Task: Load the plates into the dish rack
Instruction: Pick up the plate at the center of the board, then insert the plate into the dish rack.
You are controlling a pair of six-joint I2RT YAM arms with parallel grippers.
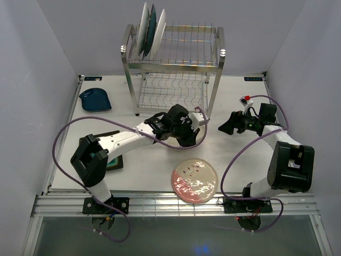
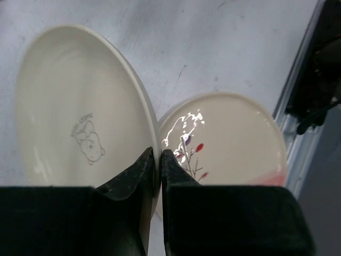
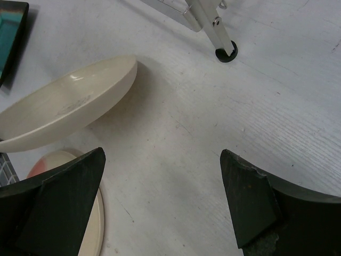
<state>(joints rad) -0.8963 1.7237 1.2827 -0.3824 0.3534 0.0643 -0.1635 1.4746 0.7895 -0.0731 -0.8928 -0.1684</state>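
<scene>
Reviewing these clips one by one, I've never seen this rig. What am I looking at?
Two robot arms are bolted at the table's near edge. One picture looks down from above; the others come from cameras on each wrist. The left gripper is shut on the rim of a tilted cream plate. The right gripper is open, holding nothing. On the table lie a pink speckled plate, a square green plate and a dark blue dish. Three plates stand in the dish rack's top tier.

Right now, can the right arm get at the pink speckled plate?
Probably yes: the right end effector is open and empty, and the pink speckled plate lies uncovered, though the cream plate held nearby may crowd it.
</scene>
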